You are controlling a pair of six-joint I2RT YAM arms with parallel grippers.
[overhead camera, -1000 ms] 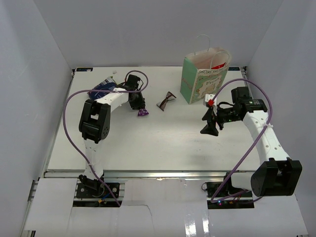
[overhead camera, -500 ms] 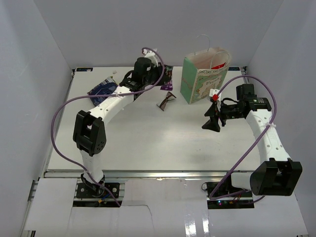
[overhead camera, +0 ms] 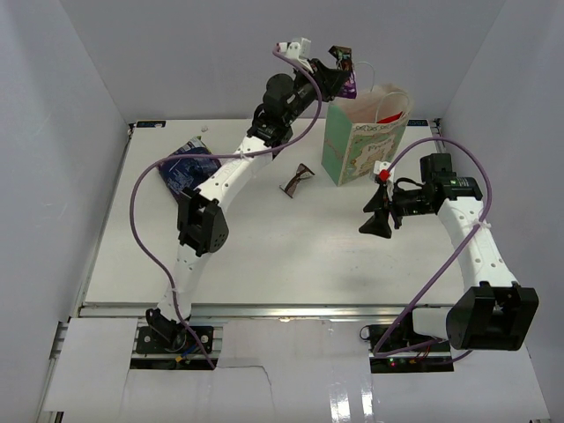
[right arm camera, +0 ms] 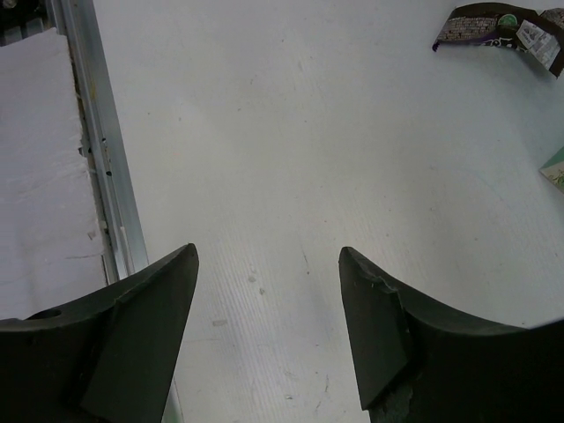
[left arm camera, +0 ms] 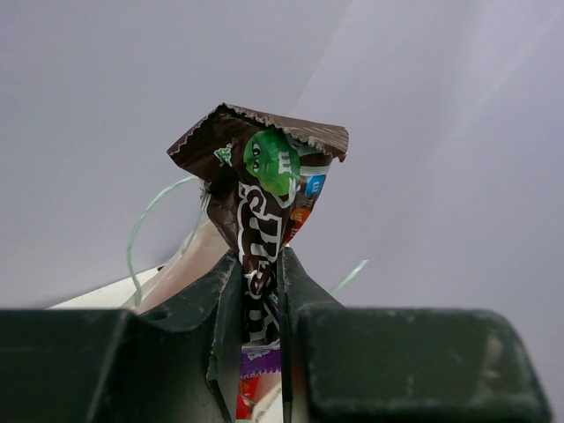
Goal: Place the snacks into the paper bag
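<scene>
White table (overhead camera: 264, 256), pale walls (overhead camera: 220, 53); left claw (left arm camera: 261, 260) tight on M&M's packet (left arm camera: 269, 167), right claw (right arm camera: 267, 254) agape.

Robotics lab test cell. Plain white walls (overhead camera: 62, 132) are enclosing a white table (overhead camera: 282, 256). An aluminium rail (overhead camera: 282, 310) is edging its front. A cabled left arm (overhead camera: 225, 181) and right arm (overhead camera: 471, 238) are working over it.

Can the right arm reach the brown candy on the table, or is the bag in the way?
Probably yes. The right gripper is open, only bare table lies between it and the candy, and the bag stands to one side.
</scene>
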